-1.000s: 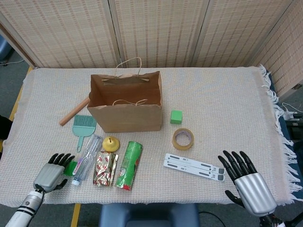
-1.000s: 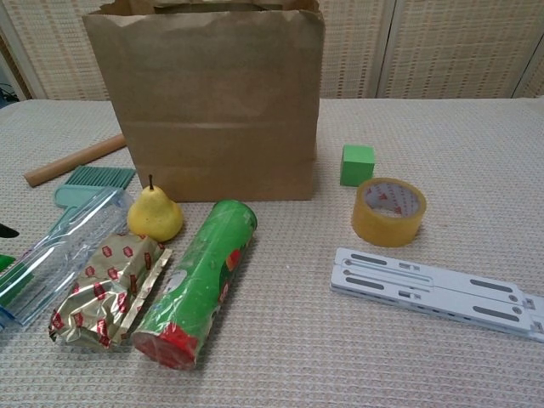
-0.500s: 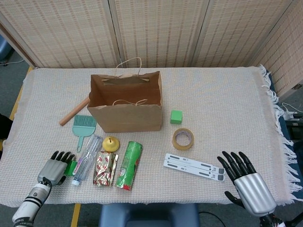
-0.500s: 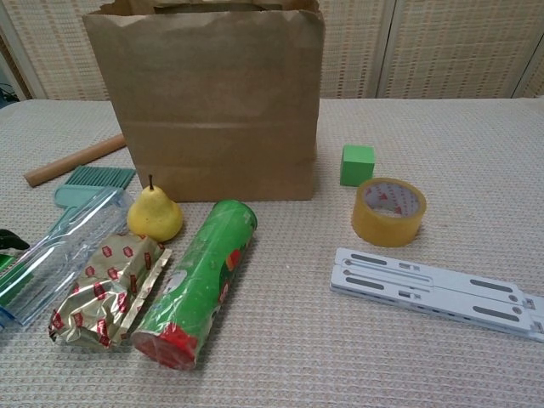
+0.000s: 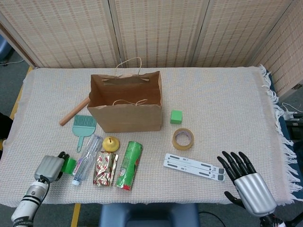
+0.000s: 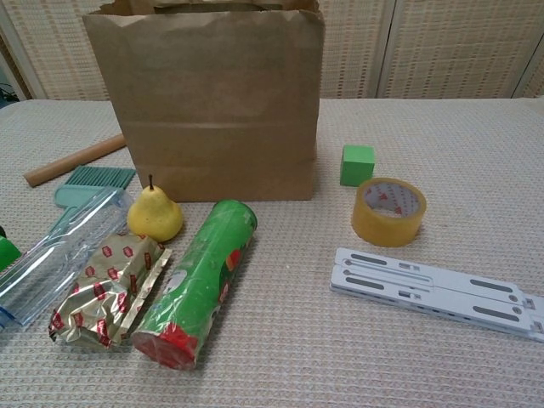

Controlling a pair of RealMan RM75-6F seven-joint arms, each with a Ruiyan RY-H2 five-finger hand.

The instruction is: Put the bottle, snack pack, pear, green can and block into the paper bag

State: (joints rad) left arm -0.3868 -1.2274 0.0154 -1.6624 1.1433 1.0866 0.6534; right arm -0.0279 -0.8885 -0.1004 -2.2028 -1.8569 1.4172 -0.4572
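Left hand [image 5: 49, 166], fingers curled, touches a small green object beside the clear plastic bottle; slippery, light, so grasp mid-body.

Pear [image 6: 154, 213], green can [image 6: 198, 279] and snack pack [image 6: 107, 289] before paper bag [image 6: 208, 99]

Open paper bag [image 5: 125, 111]: mouth unobstructed from above, handles drooping at its front and rear rims; rear and right-hand stretches of the cloth-covered table [image 5: 227, 99] lie bare. Front approach crowded: bottle [image 5: 86, 152], snack pack [image 5: 105, 169], pear [image 5: 111, 144] and green can [image 5: 129, 165] packed side by side (gaps narrow). Right flank: block [image 5: 176, 116], tape roll [image 5: 182, 138] and white bracket [image 5: 194, 166], well spaced; left flank: wooden rod [image 5: 74, 111] and brush [image 5: 83, 126] close by the bag.
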